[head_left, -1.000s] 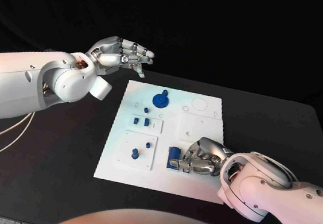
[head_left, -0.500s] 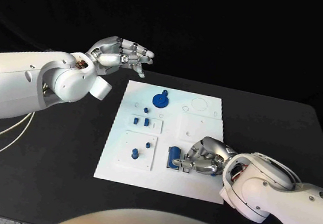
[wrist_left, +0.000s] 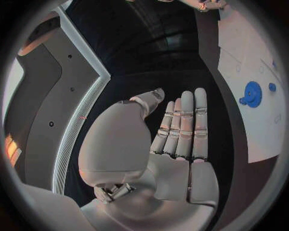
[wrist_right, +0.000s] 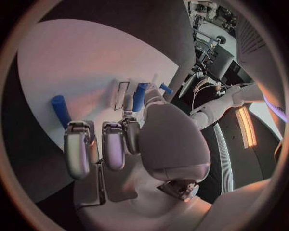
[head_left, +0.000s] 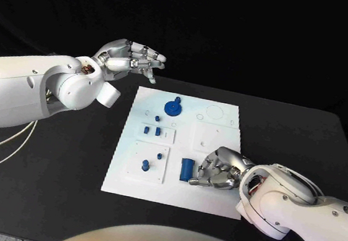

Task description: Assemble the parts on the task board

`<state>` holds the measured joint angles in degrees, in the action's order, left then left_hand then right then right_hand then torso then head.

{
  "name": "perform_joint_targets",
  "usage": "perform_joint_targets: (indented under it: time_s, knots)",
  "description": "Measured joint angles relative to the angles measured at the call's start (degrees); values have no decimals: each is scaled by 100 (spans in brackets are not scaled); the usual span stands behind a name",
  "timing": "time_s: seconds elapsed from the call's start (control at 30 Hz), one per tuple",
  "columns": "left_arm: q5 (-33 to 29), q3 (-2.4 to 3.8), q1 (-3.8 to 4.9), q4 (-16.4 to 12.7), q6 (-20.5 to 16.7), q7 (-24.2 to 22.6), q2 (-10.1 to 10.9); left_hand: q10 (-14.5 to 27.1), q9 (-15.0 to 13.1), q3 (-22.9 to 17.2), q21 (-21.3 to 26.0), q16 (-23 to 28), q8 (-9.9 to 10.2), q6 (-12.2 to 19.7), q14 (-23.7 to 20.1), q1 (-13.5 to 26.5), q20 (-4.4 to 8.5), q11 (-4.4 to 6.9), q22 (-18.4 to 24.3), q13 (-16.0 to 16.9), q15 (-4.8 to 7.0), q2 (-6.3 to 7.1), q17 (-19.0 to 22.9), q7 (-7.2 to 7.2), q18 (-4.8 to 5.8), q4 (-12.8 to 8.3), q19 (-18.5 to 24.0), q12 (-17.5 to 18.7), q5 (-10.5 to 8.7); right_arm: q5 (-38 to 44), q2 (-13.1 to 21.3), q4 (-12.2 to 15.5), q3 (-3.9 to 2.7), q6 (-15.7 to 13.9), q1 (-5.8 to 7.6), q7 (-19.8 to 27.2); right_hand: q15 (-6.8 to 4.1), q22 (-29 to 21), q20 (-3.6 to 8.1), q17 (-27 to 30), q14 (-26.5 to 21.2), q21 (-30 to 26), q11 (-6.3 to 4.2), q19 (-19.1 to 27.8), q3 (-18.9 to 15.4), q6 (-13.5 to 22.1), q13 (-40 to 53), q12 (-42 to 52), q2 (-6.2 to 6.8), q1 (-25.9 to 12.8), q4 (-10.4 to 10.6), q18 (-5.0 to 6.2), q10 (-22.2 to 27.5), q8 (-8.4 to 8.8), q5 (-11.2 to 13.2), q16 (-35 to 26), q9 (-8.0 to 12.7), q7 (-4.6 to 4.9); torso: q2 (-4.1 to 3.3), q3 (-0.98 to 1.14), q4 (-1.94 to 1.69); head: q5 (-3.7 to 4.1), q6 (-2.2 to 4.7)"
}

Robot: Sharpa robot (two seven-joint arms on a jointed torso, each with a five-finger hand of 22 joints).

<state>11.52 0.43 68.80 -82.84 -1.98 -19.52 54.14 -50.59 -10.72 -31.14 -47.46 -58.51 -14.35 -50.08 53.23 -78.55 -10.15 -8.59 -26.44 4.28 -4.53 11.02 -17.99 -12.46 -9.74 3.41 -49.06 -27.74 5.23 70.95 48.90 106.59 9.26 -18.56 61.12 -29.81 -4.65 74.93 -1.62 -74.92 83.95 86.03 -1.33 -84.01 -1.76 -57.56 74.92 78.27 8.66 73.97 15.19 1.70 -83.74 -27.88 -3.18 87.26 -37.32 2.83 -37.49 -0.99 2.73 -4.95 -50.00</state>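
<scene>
one blue cylinder (head_left: 186,169) lies just beside the curled, empty right hand (head_left: 216,169).

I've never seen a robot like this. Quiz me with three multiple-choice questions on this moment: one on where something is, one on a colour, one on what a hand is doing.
1. Where is the left hand?
A. pressed flat on the board
B. raised beyond the task board's far left corner
C. under the table

2. What colour is the gear-shaped part?
A. blue
B. red
C. yellow

3. What is the left hand holding?
A. a gear
B. a cylinder
C. nothing

Answers:
1. B: the head view shows it up off the board, past that corner.
2. A: it shows blue against the white board.
3. C: the left wrist view shows bare fingers stretched out, palm empty.
</scene>
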Motion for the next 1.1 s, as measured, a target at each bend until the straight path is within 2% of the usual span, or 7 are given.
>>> perform_joint_targets:
  time_s: [0.17, 0.5, 0.6, 0.8, 0.9, 1.0, 1.1]
  knots:
    - [2, 0, 0, 0, 0, 0, -1, 0, 0, -57, 0, 0, -10, 0, 0, -87, 21, 0, 0, 0, 0, 35, 0, 0, 1, -57, -21, -31, 0, 59, 0, 2, 0, 1, 0, 39, 0, 0, 0, 0, -1, 34, 0, 0, 69, 0, 0, 0, 121, 123, 69, 0, 0, 0, 18, 0, 0, 0, 2, 0, -3, 5, -1]
    - [11, 0, 0, 6, 1, 0, -4, 0, 0, -40, 0, 0, -9, 0, 0, -87, 21, 0, 0, 0, 0, 35, 1, 0, 0, -73, -21, -38, 0, 167, 127, 84, 0, -105, 0, 104, 1, -1, 0, 1, -1, 34, 0, 0, 142, -18, -1, 22, 49, 261, 132, 0, 0, 0, 18, -1, 14, -18, 4, 3, 0, 2, -1]
    - [12, 0, 0, 8, 1, 0, -5, 0, 0, -40, 0, 0, -9, 0, 0, -87, 21, 0, 0, 0, 0, 35, 1, 0, 1, -73, -20, -38, 0, 162, 275, 172, -4, -230, 4, 181, 1, -1, 0, 1, -1, 34, 0, 0, 174, -18, -1, 22, 44, 265, 142, 0, 0, 24, 18, -1, 30, -18, 6, 3, 3, 15, -1]
    - [12, 0, -1, 7, 1, -3, 3, 0, 0, -56, 0, 0, -9, 0, 0, -87, 21, 0, -1, 0, 0, 35, 1, 0, 1, -89, -20, -38, 0, 45, 759, 297, -17, -553, 104, 438, 3, -2, -1, 1, 0, -17, 46, 0, 251, 171, 1, -30, -27, 336, 109, 0, -42, 241, 18, -3, 112, 108, 11, 5, 16, 65, -1]
    - [13, 0, -1, 2, 1, -9, 11, 0, 0, -56, 0, 0, -8, 0, 0, -87, 21, 0, -1, 0, 0, 35, 1, 0, 0, -89, -20, -38, 0, -9, 1005, 284, -18, -667, 125, 546, 29, -2, -1, 1, 15, -17, 66, 0, 251, 189, 0, -31, -27, 336, 109, 0, -23, 291, 18, -3, 137, 126, 15, 3, 26, 108, -1]
    - [13, 0, -1, -7, 0, -15, 23, 0, 0, -56, 0, 0, -8, 0, 0, -87, 21, 0, -1, 0, 0, 35, 2, 0, 0, -89, -20, -38, 0, -18, 1204, 274, -17, -738, 116, 626, 46, -2, -1, 1, -2, -17, 66, 0, 251, 208, 0, -54, -4, 358, 109, 0, -23, 306, 18, -3, 146, 145, 19, 1, 38, 152, -1]
    - [12, 0, -1, -20, -1, -19, 32, 0, 0, -56, 0, 0, -29, 0, 0, -87, 21, 0, -1, 0, 0, 35, 2, 0, 0, -89, -20, -38, 0, 22, 1384, 266, -16, -801, 21, 676, 46, -2, -22, 1, -2, -17, 66, 22, 251, 208, 1, -54, -27, 380, 109, 0, -22, 306, 18, -3, 149, 145, 18, 0, 46, 185, -1]
